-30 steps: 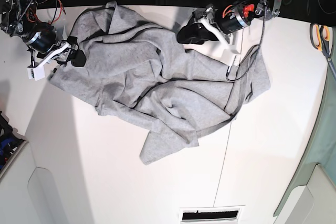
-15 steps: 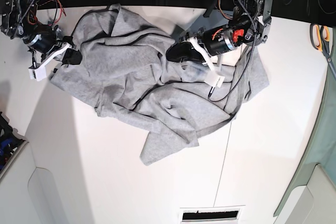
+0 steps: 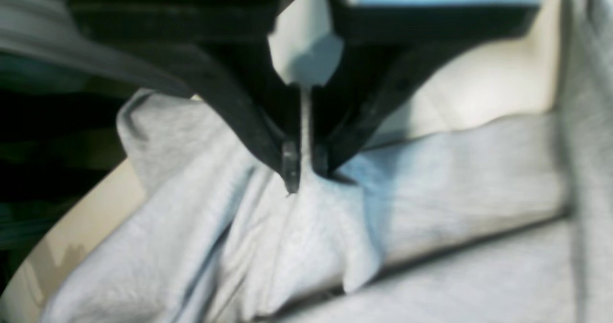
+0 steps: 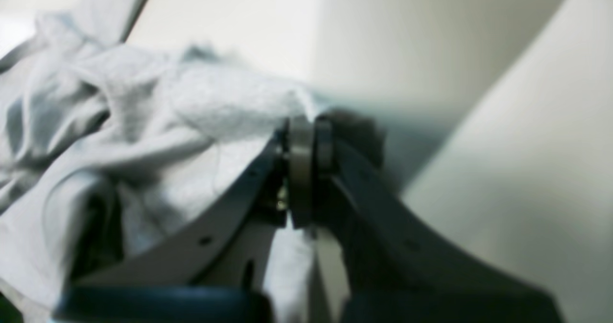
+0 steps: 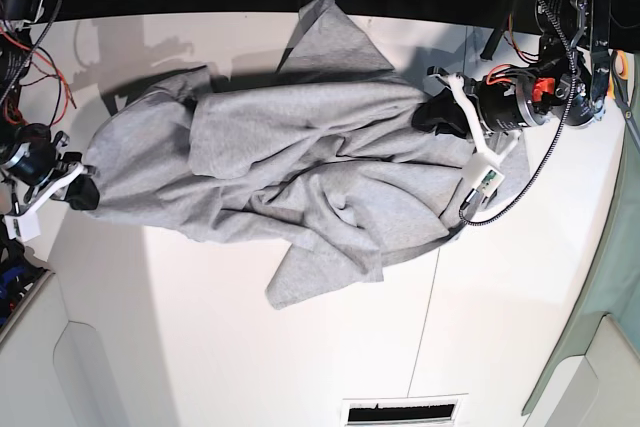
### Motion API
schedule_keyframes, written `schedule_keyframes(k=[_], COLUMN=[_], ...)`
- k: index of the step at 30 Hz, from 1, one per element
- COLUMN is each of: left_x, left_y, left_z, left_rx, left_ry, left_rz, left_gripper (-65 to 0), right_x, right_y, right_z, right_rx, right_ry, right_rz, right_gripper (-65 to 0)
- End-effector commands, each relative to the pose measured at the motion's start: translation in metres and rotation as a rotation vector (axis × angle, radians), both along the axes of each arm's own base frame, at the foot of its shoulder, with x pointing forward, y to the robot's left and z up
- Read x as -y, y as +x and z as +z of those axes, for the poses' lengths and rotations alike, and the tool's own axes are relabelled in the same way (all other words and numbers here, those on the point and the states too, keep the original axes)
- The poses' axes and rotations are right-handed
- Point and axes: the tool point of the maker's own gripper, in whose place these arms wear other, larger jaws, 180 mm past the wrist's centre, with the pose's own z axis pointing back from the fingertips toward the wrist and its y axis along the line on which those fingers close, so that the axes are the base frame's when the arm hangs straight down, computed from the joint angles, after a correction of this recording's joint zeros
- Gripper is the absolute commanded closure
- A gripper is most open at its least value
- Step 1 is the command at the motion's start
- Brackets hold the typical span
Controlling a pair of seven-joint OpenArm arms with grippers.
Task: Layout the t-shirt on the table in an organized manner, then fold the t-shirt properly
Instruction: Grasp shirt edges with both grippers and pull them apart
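The light grey t-shirt (image 5: 300, 152) lies crumpled but pulled out sideways across the white table (image 5: 250, 347), one flap pointing to the back edge and another to the front. My left gripper (image 5: 432, 112) is at the shirt's right end in the base view. Its black fingers (image 3: 291, 162) are shut on a bunched fold of the t-shirt (image 3: 311, 227). My right gripper (image 5: 82, 193) is at the shirt's left end. The wrist view shows that gripper (image 4: 306, 141) shut on an edge of the t-shirt (image 4: 210, 103), well above the table (image 4: 503, 146).
A green cloth (image 5: 612, 277) hangs along the right edge of the base view. A thin dark seam (image 5: 426, 317) runs down the table. A vent slot (image 5: 402, 410) sits at the front edge and a white panel (image 5: 60, 367) at the front left. Cables cross the dark back.
Both grippers have shut on the shirt and pulled apart. In the base view the left one went right and the right one went left and forward, stretching the shirt sideways.
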Motion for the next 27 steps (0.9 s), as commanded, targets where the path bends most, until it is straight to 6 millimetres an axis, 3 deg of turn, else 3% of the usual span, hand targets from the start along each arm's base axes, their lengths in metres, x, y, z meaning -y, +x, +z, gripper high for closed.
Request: schedule_keyframes(k=[1,4,9,11,16,18,20,23,27], left_x=[-0.002,-0.001,0.011,0.019,0.039,0.048,0.058,0.073,0.094], left_y=[0.015,0.022,0.019,0.018,0.014,0.011,0.007,0.003,0.003], left_z=[0.017,0.024,0.023,0.022,0.021,0.02,0.018,0.02,0.046], left_rx=[0.063,0.076,0.069,0.068,0.066,0.066,0.059,0.061,0.093], left_ry=[-0.011,-0.021,-0.04,-0.044,-0.053,-0.065,-0.077,-0.115,-0.273], left_rz=[-0.002,-0.01,-0.042,-0.066,-0.127,-0.151,-0.172,-0.198,-0.208], left_gripper=[-0.7,-0.8,-1.9,-5.8,-22.6,-27.0,-27.6,-27.6,-27.5], right_x=[0.009,0.016,0.018,0.021,0.025,0.024,0.022,0.015,-0.002], right_y=[0.02,0.035,0.045,0.049,0.049,0.047,0.045,0.044,0.04], right_z=[0.029,0.046,0.057,0.06,0.058,0.055,0.054,0.054,0.05], right_rx=[0.087,0.125,0.167,0.187,0.187,0.17,0.157,0.144,0.114], right_ry=[-0.01,-0.023,-0.029,-0.056,-0.082,-0.083,-0.063,-0.011,0.058], right_rz=[-0.005,-0.012,-0.017,-0.024,-0.033,-0.029,-0.026,-0.023,0.007], right_gripper=[0.0,0.0,0.0,0.0,-0.4,-17.2,-29.5,-32.1,-32.1])
